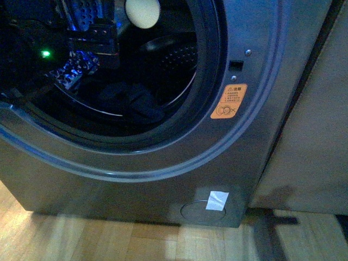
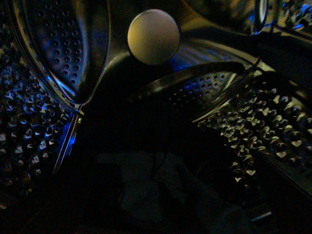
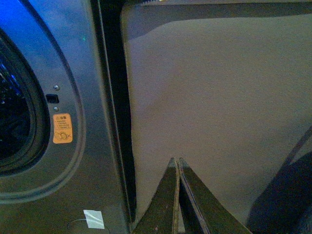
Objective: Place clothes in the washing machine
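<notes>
You see the clothes (image 1: 133,102) lying inside the washing machine (image 1: 255,136), low in its perforated drum (image 2: 34,131). The right gripper (image 3: 177,163) has its jaws together outside, right of the machine. The left jaws I cannot tell.

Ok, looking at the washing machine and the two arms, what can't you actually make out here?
- Left gripper: the left arm reaches into the dark drum in the front view; its fingertips don't show there or in the left wrist view.
- Clothes: a dark heap on the drum floor, outline lost in shadow.
- Orange sticker: print too small to read.
- Washing machine: top cut off by the frame.
- Right gripper: shut, empty.
</notes>
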You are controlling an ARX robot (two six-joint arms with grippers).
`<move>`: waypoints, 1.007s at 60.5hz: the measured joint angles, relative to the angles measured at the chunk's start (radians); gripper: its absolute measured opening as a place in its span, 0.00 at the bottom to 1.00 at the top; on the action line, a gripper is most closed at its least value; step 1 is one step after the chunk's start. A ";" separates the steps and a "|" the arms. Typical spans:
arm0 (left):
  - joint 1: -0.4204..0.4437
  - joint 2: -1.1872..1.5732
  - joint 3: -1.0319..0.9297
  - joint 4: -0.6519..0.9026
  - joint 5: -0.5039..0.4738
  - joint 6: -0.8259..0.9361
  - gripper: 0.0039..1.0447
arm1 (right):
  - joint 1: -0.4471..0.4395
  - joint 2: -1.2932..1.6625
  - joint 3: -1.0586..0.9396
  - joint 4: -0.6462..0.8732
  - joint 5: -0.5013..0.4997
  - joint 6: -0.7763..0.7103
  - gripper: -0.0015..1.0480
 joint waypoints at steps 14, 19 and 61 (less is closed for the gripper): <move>-0.030 -0.293 -0.256 0.008 0.008 -0.016 0.90 | 0.000 0.000 0.000 0.000 0.000 0.000 0.02; -0.041 -0.401 -0.356 -0.034 -0.144 -0.027 0.77 | 0.000 0.000 0.000 0.000 0.000 0.000 0.02; 0.153 -0.945 -0.818 -0.128 -0.008 -0.046 0.03 | 0.000 0.000 0.000 0.000 0.000 0.000 0.02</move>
